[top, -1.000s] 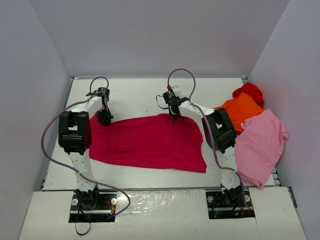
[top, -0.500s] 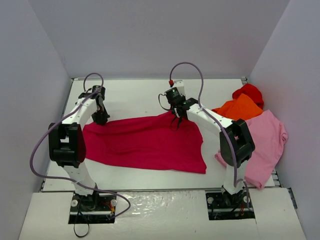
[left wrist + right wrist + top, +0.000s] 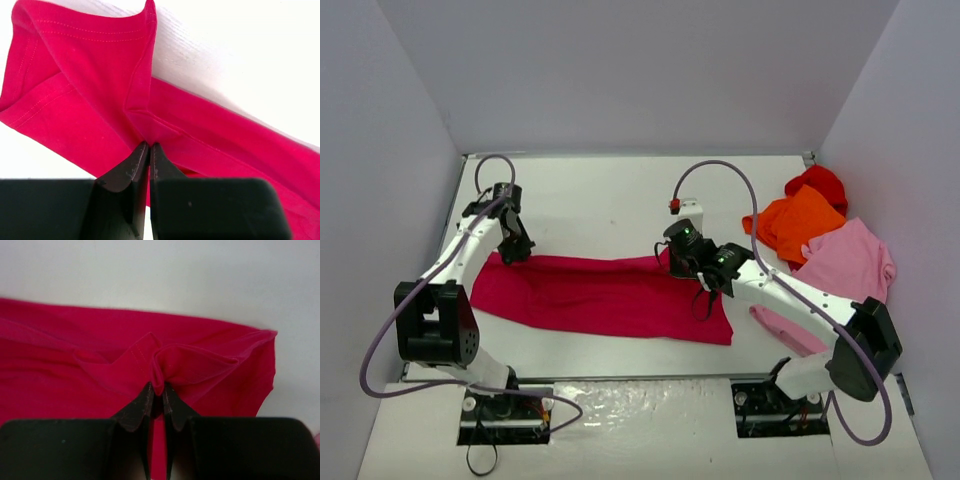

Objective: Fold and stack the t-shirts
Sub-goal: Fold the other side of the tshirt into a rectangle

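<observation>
Cloth nearest the arms' bases has barely shifted: the near hem of the crimson t-shirt (image 3: 610,305) lies much where it lay a second ago, flat on the tabletop (image 3: 600,200). What has changed is the far edge. Both hands have drawn it towards the near side, so the shirt now shows as a narrower band across the middle of the tabletop. The left hand (image 3: 514,248) sits at the band's far left corner and the right hand (image 3: 670,262) at its far edge, right of centre. Both arms have swung higher and wider. This looks to me like a lengthwise fold under way but not finished, since the far edge has yet to reach the near hem.

Wrist views settle what the overhead one cannot. Each hand is clenched on a pinch of crimson fabric, jaws pressed together with cloth bunched between them. The left one grips beside a stitched sleeve hem, the right one at a puckered seam. Only the overhead view shows what waits: the light pink t-shirt (image 3: 845,275) at the right edge, beyond it the orange t-shirt (image 3: 800,222), and farthest back the bright red t-shirt (image 3: 820,183). All three are unfolded and lie against one another.
</observation>
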Controlling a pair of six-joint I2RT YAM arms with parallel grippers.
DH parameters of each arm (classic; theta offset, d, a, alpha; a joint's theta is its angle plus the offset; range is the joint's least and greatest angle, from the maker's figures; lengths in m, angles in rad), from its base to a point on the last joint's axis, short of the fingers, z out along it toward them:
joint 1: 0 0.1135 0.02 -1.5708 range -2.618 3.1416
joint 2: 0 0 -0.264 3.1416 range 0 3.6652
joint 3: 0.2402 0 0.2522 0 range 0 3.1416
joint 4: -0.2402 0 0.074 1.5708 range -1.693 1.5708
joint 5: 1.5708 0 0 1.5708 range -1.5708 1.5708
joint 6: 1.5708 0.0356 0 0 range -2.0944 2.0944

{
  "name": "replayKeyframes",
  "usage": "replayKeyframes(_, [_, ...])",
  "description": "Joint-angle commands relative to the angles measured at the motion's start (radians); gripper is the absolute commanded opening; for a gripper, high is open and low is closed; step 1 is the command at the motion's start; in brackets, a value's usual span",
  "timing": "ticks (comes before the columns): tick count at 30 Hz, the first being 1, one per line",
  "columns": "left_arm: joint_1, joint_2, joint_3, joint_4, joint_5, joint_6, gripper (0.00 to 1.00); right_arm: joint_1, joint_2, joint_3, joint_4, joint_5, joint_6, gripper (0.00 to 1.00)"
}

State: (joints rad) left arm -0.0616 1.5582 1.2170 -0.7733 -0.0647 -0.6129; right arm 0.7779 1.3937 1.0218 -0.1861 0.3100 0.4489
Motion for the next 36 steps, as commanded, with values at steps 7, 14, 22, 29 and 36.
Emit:
replayKeyframes(7, [-0.004,-0.071,0.047,-0.014,0.02,-0.016,0.0,0.222,-0.183,-0.153,-0.135,0.012,0.295,0.21])
replayKeyframes(14, [-0.004,-0.076,0.044,-0.016,0.018,-0.009,0.0,0.39,-0.187,-0.169,-0.189,0.108,0.448,0.78])
replayKeyframes(22, [-0.005,-0.082,0.045,-0.011,0.039,-0.001,0.0,0.327,-0.038,-0.111,-0.159,0.209,0.367,0.69])
replayKeyframes(29, [-0.004,-0.109,0.047,-0.043,0.035,0.02,0.0,0.104,0.107,-0.064,0.065,0.002,0.176,0.66])
replayKeyframes(36, [-0.004,-0.114,0.036,-0.047,0.044,0.035,0.0,0.07,0.204,0.034,0.043,-0.01,0.089,0.6])
